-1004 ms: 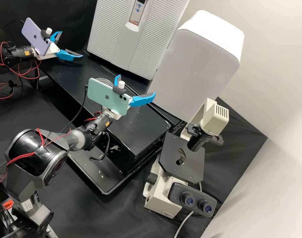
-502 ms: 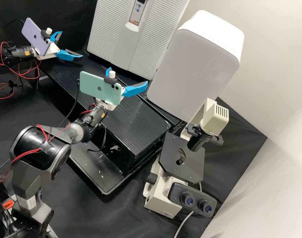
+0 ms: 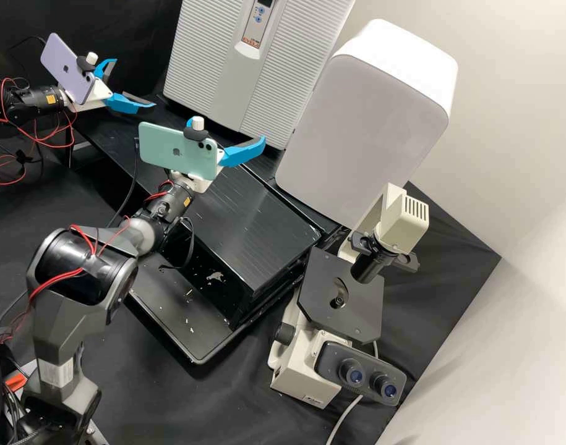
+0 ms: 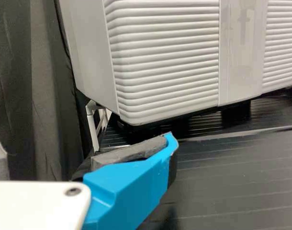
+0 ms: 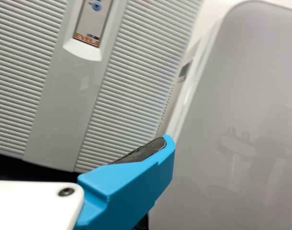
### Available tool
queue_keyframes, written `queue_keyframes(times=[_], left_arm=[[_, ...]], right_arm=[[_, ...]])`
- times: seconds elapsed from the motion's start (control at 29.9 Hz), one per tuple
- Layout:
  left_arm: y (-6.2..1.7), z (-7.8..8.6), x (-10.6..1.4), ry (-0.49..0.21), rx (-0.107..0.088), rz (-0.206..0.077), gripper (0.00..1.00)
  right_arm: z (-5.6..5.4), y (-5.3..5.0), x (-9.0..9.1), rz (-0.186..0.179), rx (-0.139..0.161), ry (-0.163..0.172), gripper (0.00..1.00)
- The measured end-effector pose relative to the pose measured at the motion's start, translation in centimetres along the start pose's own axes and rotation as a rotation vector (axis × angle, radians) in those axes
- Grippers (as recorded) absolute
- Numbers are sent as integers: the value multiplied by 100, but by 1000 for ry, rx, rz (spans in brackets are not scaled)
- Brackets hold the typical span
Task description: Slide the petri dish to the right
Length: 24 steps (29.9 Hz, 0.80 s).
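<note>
- A black-draped desk (image 3: 171, 383) is carrying a raised black ribbed platform (image 3: 258, 228), with pale walls closing in the right side.
- I cannot tell where the petri dish is lying. It is probably sitting on the platform's far end, hidden behind the mint-green phone (image 3: 171, 150) mounted on the right arm.
- The right end effector (image 3: 228, 130) is hovering above that far end with its blue fingers spread apart and gripping nothing. It is pointing toward the gap between the ribbed white appliance (image 3: 233, 68) and the smooth white housing (image 3: 369, 117).
- The left end effector (image 3: 135, 83) is hanging well apart at the back left, low beside the appliance's base. Its fingers are likewise spread and empty, and a purple phone (image 3: 63, 59) is riding on its wrist.
- An inverted microscope (image 3: 351, 309) is standing just beside the platform's near right corner.
- The step in hand looks like positioning, since neither end effector is touching anything.
- The next move is likely calling for the right arm to lower one finger against the dish's left rim. It would then push level and gently rightward, stopping short of the white housing.
</note>
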Motion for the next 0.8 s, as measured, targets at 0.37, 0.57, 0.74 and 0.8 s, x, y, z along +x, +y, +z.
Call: queue_keyframes(times=[0.37, 0.57, 0.74, 0.8], left_arm=[[0, 0, 0, 0, 0, 0, 100], [0, 0, 0, 0, 0, 0, 100], [0, 0, 0, 0, 0, 0, 100], [0, 0, 0, 0, 0, 0, 100]], right_arm=[[-130, -126, 56, -70, -10, 31, 100], [-147, -269, 125, -187, 32, 5, 100], [-140, -380, 220, -251, 41, -22, 100], [-147, -423, 244, -272, 57, -42, 100]])
